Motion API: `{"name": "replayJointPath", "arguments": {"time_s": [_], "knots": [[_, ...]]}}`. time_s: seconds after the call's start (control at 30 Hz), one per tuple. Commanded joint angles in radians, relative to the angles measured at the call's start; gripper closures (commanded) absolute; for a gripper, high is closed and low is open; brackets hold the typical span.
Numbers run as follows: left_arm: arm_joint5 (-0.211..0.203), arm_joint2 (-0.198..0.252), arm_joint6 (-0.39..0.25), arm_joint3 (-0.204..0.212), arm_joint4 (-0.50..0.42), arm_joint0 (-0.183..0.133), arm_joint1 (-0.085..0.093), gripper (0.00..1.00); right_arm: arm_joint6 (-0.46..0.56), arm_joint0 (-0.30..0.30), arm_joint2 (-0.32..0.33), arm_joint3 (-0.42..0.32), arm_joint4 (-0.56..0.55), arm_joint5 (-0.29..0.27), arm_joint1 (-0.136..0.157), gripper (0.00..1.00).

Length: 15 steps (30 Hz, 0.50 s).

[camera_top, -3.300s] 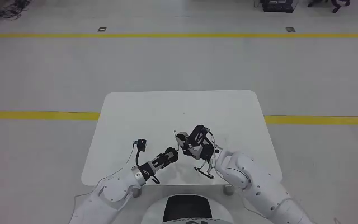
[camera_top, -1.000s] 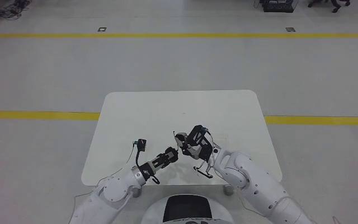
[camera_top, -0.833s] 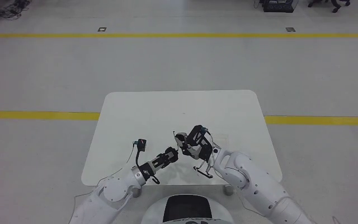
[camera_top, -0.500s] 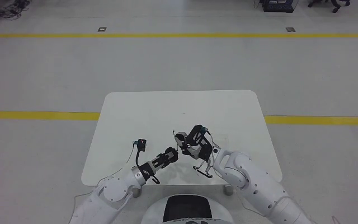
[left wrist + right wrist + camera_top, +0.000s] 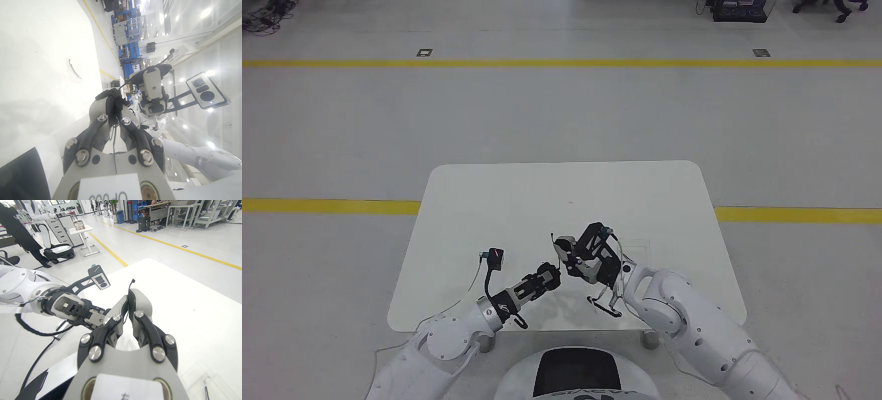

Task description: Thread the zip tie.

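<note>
From above, my two tools meet over the near middle of the white surface (image 5: 542, 195). The left tool (image 5: 553, 272) points at the right tool (image 5: 565, 263), their tips almost touching. The tie (image 5: 555, 245) pokes out of the right tool toward the far side, held off the surface.

From my left wrist, the left tool (image 5: 112, 99) is clenched, its black pads pressed together. A thin black strand runs between its fingers, but I cannot tell whether the pads pinch it. The right tool faces it close by. Farther off on the surface lies a clear bag (image 5: 70, 75) with a second tie (image 5: 74, 70) inside.

From my right wrist, the right tool (image 5: 129, 294) grasps the tie (image 5: 133, 281) by its strap, pads tight on it, and the head stands free above the fingertips. The left tool sits just behind one finger.
</note>
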Motion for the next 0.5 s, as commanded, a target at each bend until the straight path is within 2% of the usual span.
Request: {"name": "replayJointPath", "arguments": {"time_s": [0.0, 0.47], "knots": [[0.0, 0.0, 0.0, 0.0, 0.0, 0.0, 0.0, 1.0, -0.001, 0.001, -0.001, 0.002, 0.0, 0.0, 0.0, 1.0], [0.0, 0.0, 0.0, 0.0, 0.0, 0.0, 0.0, 1.0, -0.007, 0.002, -0.003, 0.004, -0.007, 0.0, -0.002, 1.0]]}}
